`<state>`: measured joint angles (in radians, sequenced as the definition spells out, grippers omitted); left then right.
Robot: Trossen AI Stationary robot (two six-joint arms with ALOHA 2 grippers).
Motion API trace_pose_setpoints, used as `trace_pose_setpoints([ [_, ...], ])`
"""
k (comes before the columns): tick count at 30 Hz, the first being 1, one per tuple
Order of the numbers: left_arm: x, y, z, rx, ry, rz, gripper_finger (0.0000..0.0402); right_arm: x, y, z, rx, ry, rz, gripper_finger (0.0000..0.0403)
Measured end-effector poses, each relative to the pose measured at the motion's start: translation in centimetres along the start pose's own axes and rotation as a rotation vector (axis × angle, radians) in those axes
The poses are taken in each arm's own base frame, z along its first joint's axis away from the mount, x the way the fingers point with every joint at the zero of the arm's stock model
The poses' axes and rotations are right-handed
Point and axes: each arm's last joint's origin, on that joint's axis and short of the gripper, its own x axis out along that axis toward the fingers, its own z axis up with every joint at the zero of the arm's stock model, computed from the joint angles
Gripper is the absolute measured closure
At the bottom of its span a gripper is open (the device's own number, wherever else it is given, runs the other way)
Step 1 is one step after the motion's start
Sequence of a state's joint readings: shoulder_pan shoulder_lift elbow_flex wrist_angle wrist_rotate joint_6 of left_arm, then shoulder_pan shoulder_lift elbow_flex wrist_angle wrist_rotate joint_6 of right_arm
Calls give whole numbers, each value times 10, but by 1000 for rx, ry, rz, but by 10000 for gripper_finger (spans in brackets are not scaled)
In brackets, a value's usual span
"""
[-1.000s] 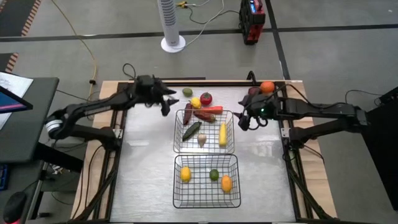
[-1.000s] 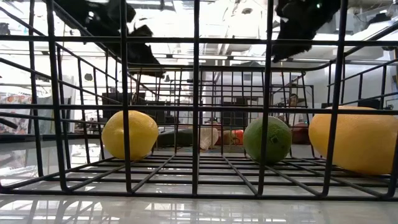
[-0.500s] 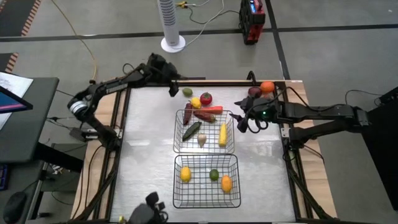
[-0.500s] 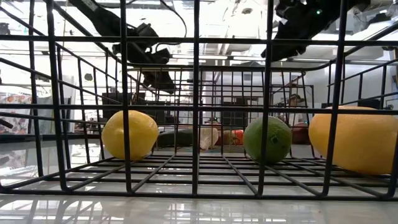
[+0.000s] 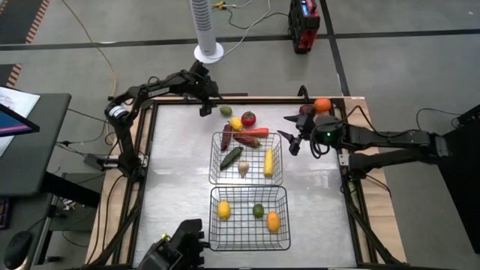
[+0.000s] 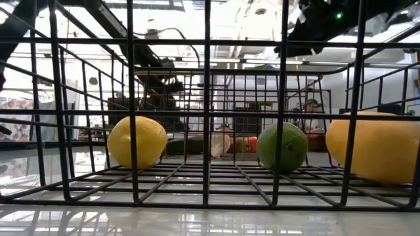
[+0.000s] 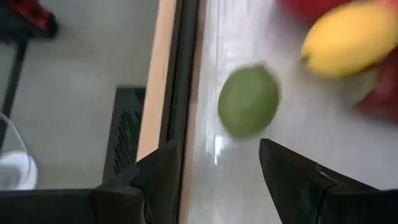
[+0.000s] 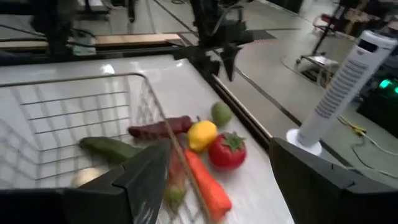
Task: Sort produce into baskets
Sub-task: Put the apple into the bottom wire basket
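Left tool point(image 7: 214, 168) agape above unlabelled lime point(image 7: 248, 101)

2 baskets point(image 5: 217, 177) sit mid-table, the lime point(image 5: 226, 112), lemon point(image 5: 236, 124) and tomato point(image 5: 248, 118) behind them.

My tabletop point(image 5: 172, 180) is a pale reflective surface with a wood border. Two black wire baskets rest on it in line: the far basket point(image 5: 212, 161) and the near basket point(image 5: 212, 225). Loose at the far edge lie a lime point(image 5: 226, 112), lemon point(image 5: 236, 124), tomato point(image 5: 248, 118) and orange point(image 5: 322, 105).
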<state>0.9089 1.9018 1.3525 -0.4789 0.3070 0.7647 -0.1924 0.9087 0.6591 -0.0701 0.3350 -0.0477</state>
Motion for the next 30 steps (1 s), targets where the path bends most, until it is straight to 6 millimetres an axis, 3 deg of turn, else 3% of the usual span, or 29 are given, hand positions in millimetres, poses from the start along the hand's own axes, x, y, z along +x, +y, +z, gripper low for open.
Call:
trace_pose_setpoints([
  [7,16,-4,-3,32,36,-59,193,6,-12,-16,93,19,21,101],
  [11,18,-9,3,102,18,-64,193,7,-12,-19,112,-3,41,101],
  [17,18,-10,3,69,42,-55,193,8,-12,-26,102,4,38,101],
  [24,-11,-4,6,-29,16,-8,193,4,-29,-27,152,2,39,101],
  [30,-36,-14,28,-63,-31,94,194,19,-57,-41,262,176,-31,101],
])
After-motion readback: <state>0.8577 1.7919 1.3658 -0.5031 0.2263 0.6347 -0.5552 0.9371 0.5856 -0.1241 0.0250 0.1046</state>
